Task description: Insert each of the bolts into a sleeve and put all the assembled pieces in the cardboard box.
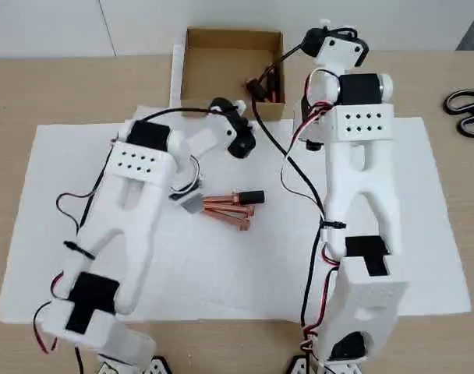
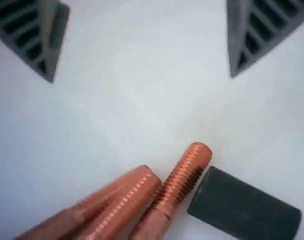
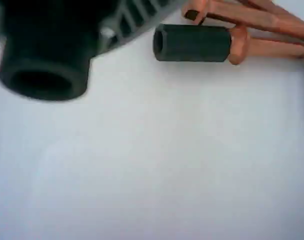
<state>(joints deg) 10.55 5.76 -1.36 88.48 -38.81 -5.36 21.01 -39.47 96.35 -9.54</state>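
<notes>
A wooden table bears a white sheet, where a cluster of copper threaded bolts lies touching a loose black cylindrical sleeve, near the open brown cardboard box. The left gripper hangs over the bolts, fingers spread apart. The right gripper is clamped on a second black sleeve above the sheet.

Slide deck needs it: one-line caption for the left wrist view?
Left gripper open above the white sheet, with copper bolts and a black sleeve lying side by side just ahead.
</notes>
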